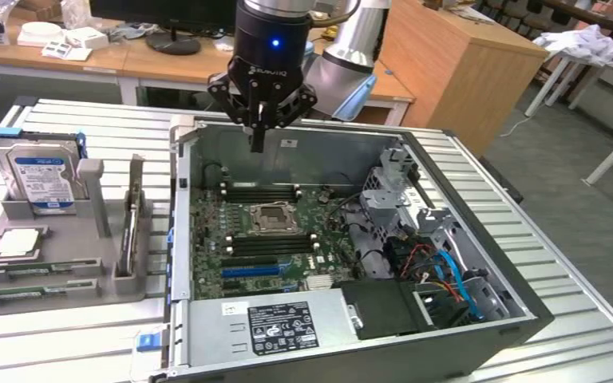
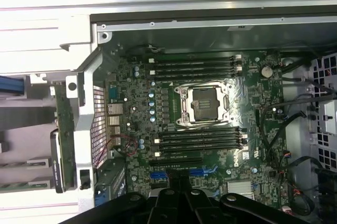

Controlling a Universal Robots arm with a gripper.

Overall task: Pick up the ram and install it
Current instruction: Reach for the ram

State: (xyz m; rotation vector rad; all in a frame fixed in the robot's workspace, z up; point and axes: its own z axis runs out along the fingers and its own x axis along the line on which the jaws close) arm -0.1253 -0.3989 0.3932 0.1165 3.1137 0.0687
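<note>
- Black pincer (image 2: 181, 190) sits closest to the lens: fingers pressed together, nothing between them.
- Exterior view: it hangs at top centre, over the far wall of the open grey metal computer case (image 1: 338, 152), touching nothing.
- Ram (image 1: 51, 270): a long thin green circuit-board stick with dark chips. It stands on edge in a slot of the grey plastic holder (image 1: 93, 179) at lower left of frame, well apart from the pincer. A second green stick (image 1: 13, 294) stands just beside it, nearer the frame's bottom edge.
- Step, my read: approach only. Pick not begun, nothing seated in the board.
- A pick would call for opened jaws squared to the stick's long edges. Standing on edge in a slot, it offers its upper edge to grab.
- Case holds a green motherboard (image 1: 205, 231), an empty silver processor socket (image 1: 274, 215), black memory slots with white clips (image 1: 259, 191) that all look empty, a long blue slot (image 1: 251, 271), a silver power supply box (image 1: 205, 319) at the bottom and red and blue cables (image 1: 445, 267) at lower right.
- Holder also carries a blue-labelled hard drive (image 1: 41, 171) upright, a square silver processor chip (image 1: 17, 243) flat, and a thin dark board on edge (image 1: 133, 215). Can't tell what kind of board.
- Everything sits on the ribbed silver worktop (image 1: 73, 351).
</note>
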